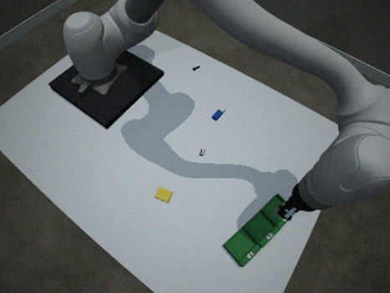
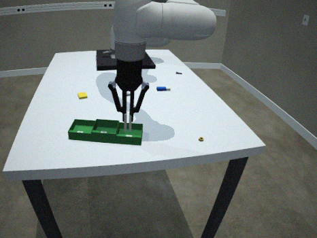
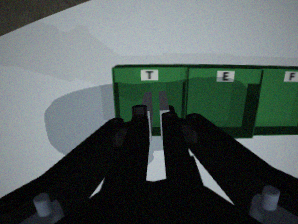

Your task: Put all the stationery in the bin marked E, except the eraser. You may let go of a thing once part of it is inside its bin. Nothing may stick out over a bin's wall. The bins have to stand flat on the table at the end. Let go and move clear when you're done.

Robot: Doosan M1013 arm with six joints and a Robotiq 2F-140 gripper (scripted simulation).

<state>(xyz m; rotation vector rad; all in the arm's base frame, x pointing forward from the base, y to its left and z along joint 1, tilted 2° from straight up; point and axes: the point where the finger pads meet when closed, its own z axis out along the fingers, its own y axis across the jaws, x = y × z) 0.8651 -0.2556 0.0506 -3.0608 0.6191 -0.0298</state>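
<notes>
Shows the hand (image 3: 155, 112) nearly shut, fingers almost touching with only a thin slit of light between them, and nothing seen in that slit. Puts its tips down inside the green bin marked T (image 3: 127, 95), at the left end of the row in the wrist view. Leaves bin E (image 3: 225, 102) just to the right of it in the middle, and bin F (image 3: 280, 100) at the right edge. Sets the whole row flat on the white table (image 1: 84, 167), lower right in the top view. Scatters the loose things well apart from the bins. Finds a yellow pad (image 1: 163, 194) left of centre, a small black-and-white piece (image 1: 202, 152) near the middle, a blue piece (image 1: 218, 114) above that, and a black screw (image 1: 196, 68) toward the top. Adds a small yellow ring (image 2: 201, 139) near the table's right edge in the exterior view. Cannot tell from these pictures which of the small pieces counts as stationery.
</notes>
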